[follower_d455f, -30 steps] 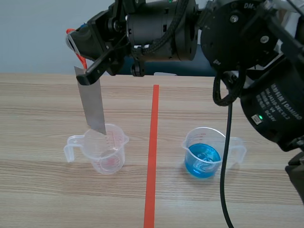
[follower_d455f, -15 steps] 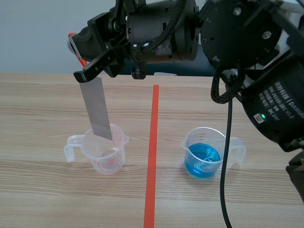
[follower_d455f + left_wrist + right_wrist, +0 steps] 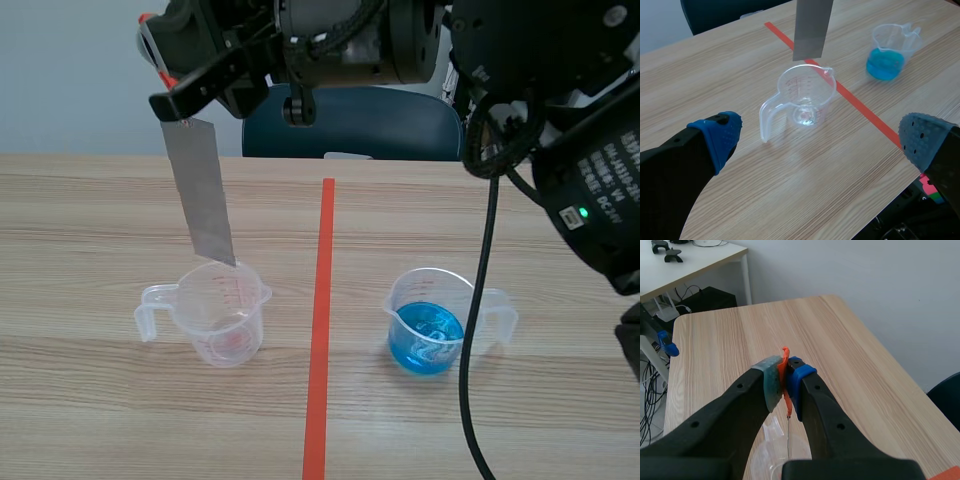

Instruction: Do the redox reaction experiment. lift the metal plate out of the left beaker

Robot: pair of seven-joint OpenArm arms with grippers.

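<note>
– Metal plate [image 3: 203, 190]: who has it?
– The right gripper [image 3: 180, 105]. Its two pads are pressed together on the plate's top end, with an orange-red strip [image 3: 784, 371] showing between them in the right wrist view. Below the pads the plate shows there only edge-on, as a thin line.
– How does it hang?
– Long side down and a little tilted, its lower end leaning toward the tape line [image 3: 322, 300]. The lower edge is over the left beaker [image 3: 225, 310]. From the scene view its low corner meets the back rim. From the left wrist view the edge sits just above the mouth, clear of the walls.
– Room around it?
– Air on both long edges. The beaker stands upright on bare table [image 3: 100, 220], with its handle turned away from the tape line and its spout toward it.
– The other arm?
– The left gripper [image 3: 822, 140] is held well up, with its fingers spread wide and nothing between them. It is well away from the beaker and touches neither the beaker nor the plate.
– Anything close by?
– The right beaker [image 3: 430, 320], holding blue liquid, is across the tape line and well apart. A dark blue chair [image 3: 350, 125] stands past the table's far edge.
</note>
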